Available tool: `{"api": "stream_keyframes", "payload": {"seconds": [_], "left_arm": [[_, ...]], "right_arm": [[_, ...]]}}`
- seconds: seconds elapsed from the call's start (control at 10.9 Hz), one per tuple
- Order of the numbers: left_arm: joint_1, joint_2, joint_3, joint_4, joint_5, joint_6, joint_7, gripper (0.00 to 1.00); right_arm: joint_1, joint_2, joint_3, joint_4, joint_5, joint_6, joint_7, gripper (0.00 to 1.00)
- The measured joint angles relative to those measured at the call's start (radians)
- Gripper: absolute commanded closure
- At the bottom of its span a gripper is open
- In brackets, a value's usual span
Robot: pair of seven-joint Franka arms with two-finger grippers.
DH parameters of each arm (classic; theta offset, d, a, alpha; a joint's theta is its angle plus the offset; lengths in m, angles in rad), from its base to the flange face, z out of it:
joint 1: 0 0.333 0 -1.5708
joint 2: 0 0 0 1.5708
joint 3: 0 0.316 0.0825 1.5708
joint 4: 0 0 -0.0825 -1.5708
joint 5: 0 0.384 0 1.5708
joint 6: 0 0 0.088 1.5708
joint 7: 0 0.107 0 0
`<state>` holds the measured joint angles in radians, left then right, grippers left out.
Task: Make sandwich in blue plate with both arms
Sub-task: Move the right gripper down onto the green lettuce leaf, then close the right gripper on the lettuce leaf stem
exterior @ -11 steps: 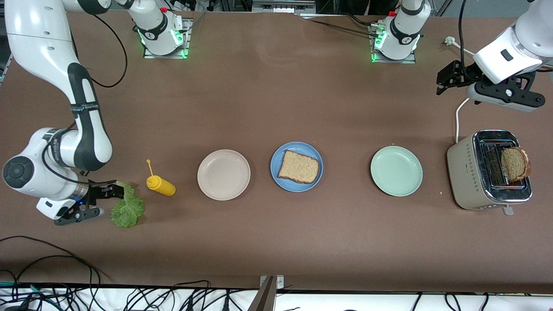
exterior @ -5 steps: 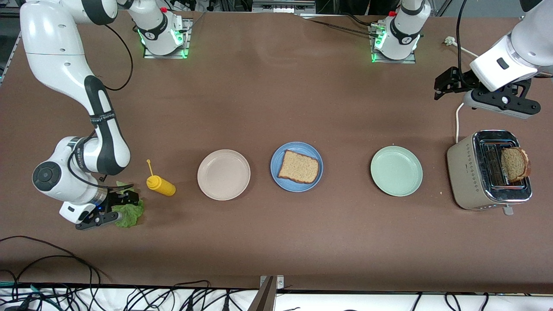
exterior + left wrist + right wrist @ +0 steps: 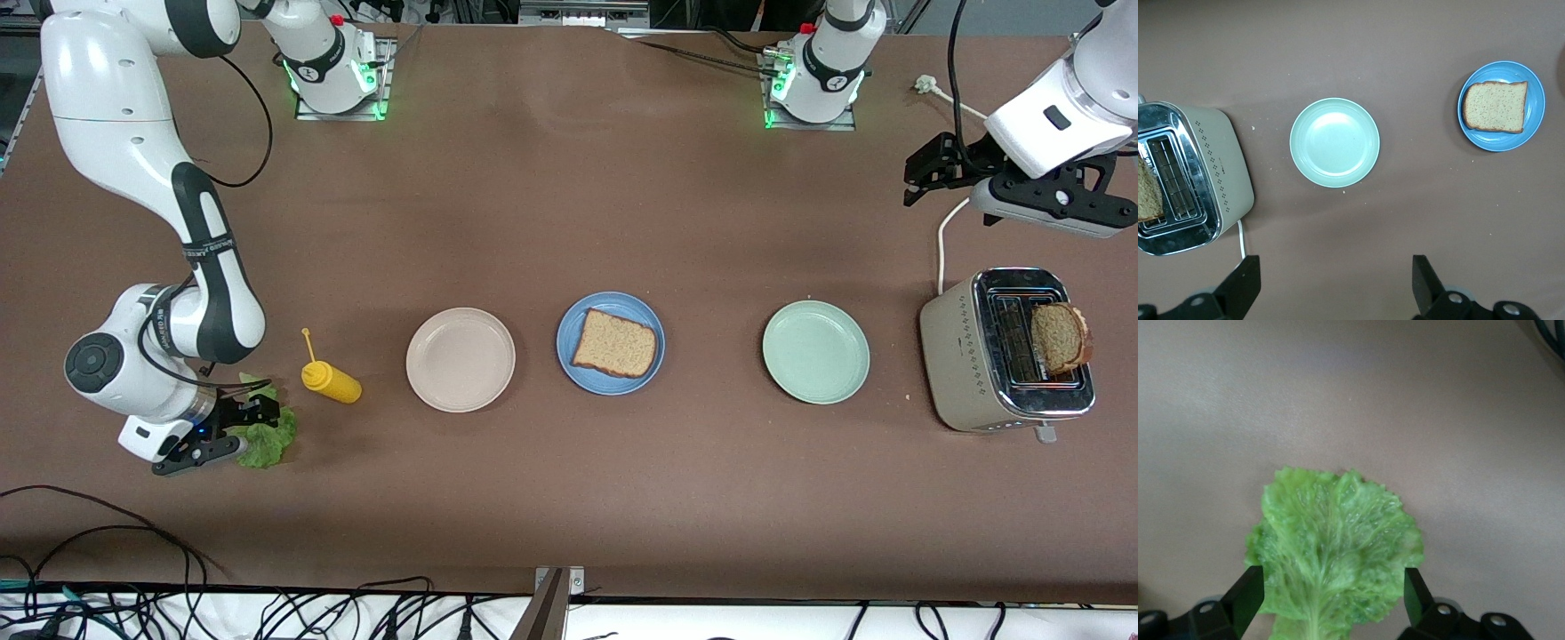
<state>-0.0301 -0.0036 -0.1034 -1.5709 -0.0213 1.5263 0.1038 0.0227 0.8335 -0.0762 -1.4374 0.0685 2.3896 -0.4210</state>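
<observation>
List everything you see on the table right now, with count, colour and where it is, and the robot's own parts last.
Round blue plate: one, sky blue, mid-table, between the other plates.
Brown bread slice: one, on the blue plate.
Beige plate: one, toward the right arm's end.
Mint green plate: one, toward the left arm's end.
Silver toaster: one, beside the mint plate, brown toast slice in its slot.
Yellow squeeze bottle: one, lying beside the beige plate.
Green lettuce leaf: one, beside the bottle.
Right gripper: open, straddling the lettuce.
Left gripper: open, in the air, waiting.

brown table [image 3: 551, 204], black cables [image 3: 107, 569] along its near edge
</observation>
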Motion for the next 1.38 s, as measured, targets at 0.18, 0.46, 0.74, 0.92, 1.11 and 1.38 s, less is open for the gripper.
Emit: {"api": "stream_keyframes", "payload": {"seconds": [0.18,0.46,0.74,0.92,1.11,1.38], "left_arm": [[0.000,0.001,0.000,0.000,0.000,0.000,0.000,0.00],[0.000,0.002,0.000,0.000,0.000,0.000,0.000,0.00],[0.000,0.002,-0.001,0.000,0.000,0.000,0.000,0.00],[-0.001,0.003,-0.001,0.000,0.000,0.000,0.000,0.00],[-0.001,0.003,-0.002,0.000,0.000,0.000,0.000,0.00],[-0.001,0.003,-0.004,0.000,0.000,0.000,0.000,0.00]], "right_arm": [[-0.001,0.012,0.000,0.000,0.000,0.017,-0.003,0.06],[-0.001,0.025,0.001,0.000,0.000,0.035,-0.004,0.17],[-0.001,0.028,0.002,0.000,0.000,0.039,-0.010,0.66],[-0.001,0.028,0.005,0.002,0.000,0.040,-0.026,1.00],[-0.001,0.028,0.006,0.004,0.000,0.040,-0.037,1.00],[-0.001,0.028,0.006,0.009,0.000,0.040,-0.045,1.00]]}}
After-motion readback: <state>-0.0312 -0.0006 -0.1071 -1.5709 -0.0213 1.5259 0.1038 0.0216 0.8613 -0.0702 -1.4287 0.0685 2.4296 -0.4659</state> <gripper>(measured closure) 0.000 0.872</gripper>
